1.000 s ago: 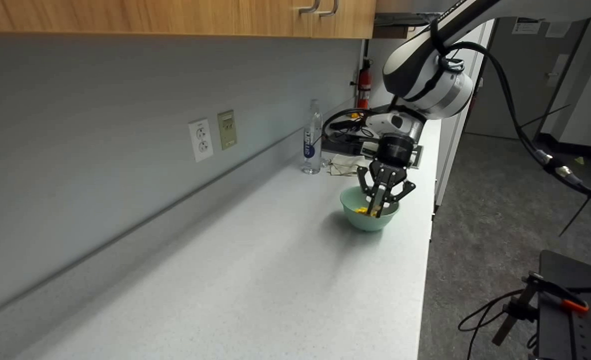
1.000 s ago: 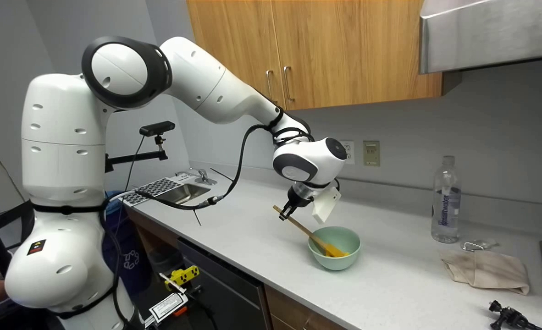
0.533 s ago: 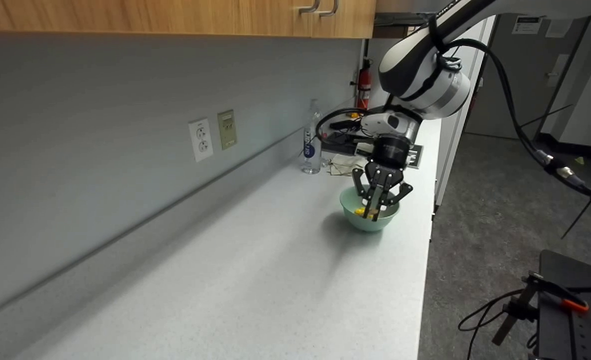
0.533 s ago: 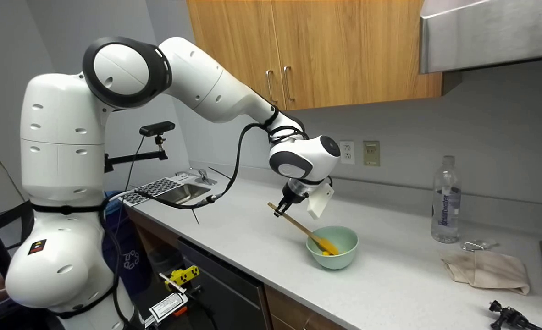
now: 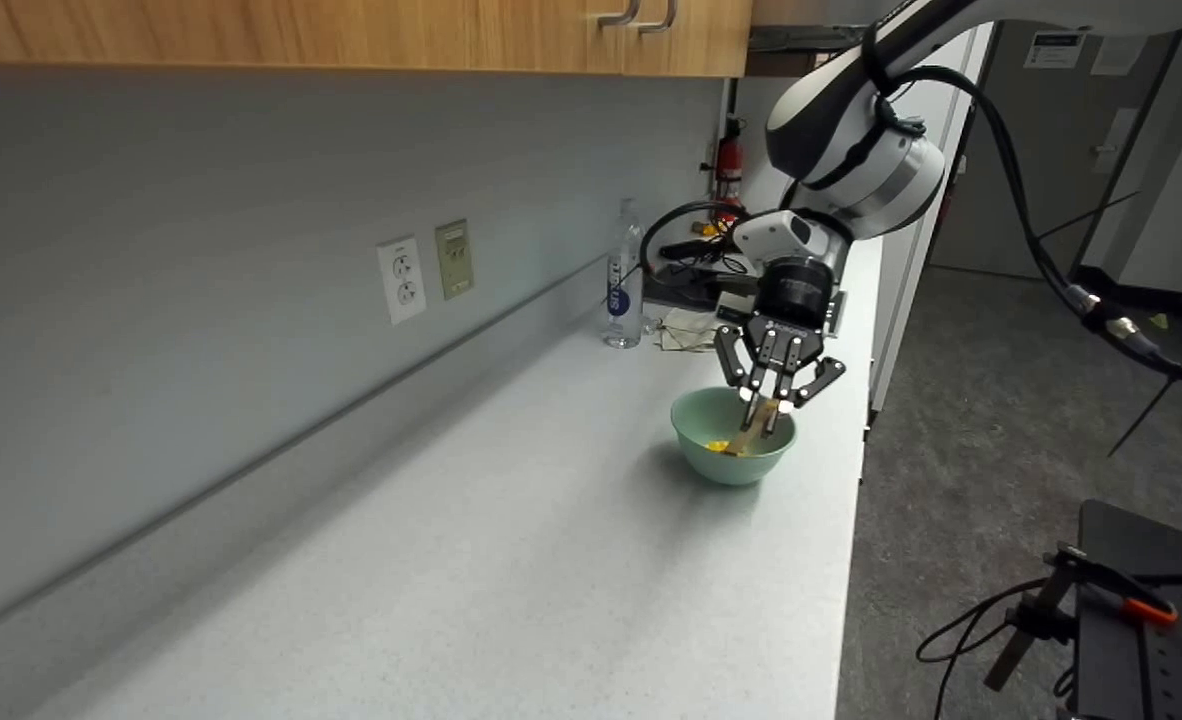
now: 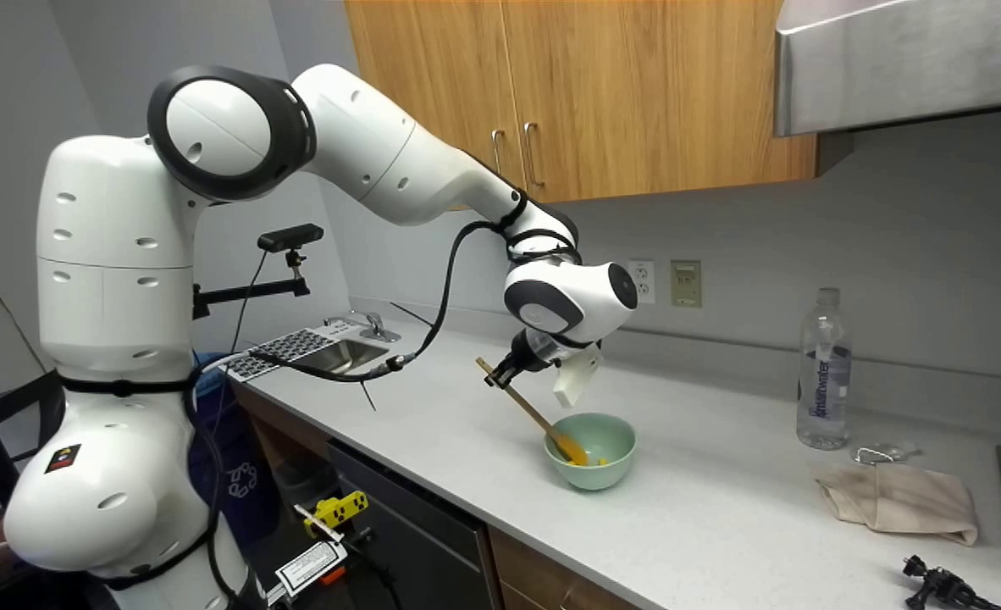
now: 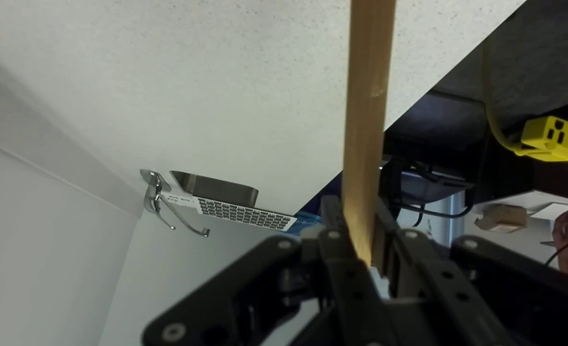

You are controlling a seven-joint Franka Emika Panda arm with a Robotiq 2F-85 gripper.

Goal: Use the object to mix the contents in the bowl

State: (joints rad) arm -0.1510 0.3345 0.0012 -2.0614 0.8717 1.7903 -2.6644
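Pinching a long tan wooden utensil [image 6: 534, 413], slanted, near its top, a black two-fingered claw [image 5: 760, 425]; lower than the claw, a round pale mint-green bowl [image 6: 609, 440], yellow contents [image 5: 717, 446] and utensil tip inside.

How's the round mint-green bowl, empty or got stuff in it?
Not empty: both exterior views show small yellow pieces inside the round mint-green bowl, plus the lower end of a long wooden tool.

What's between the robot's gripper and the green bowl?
A wooden utensil: in an exterior view, it slants from the gripper down into the green bowl.
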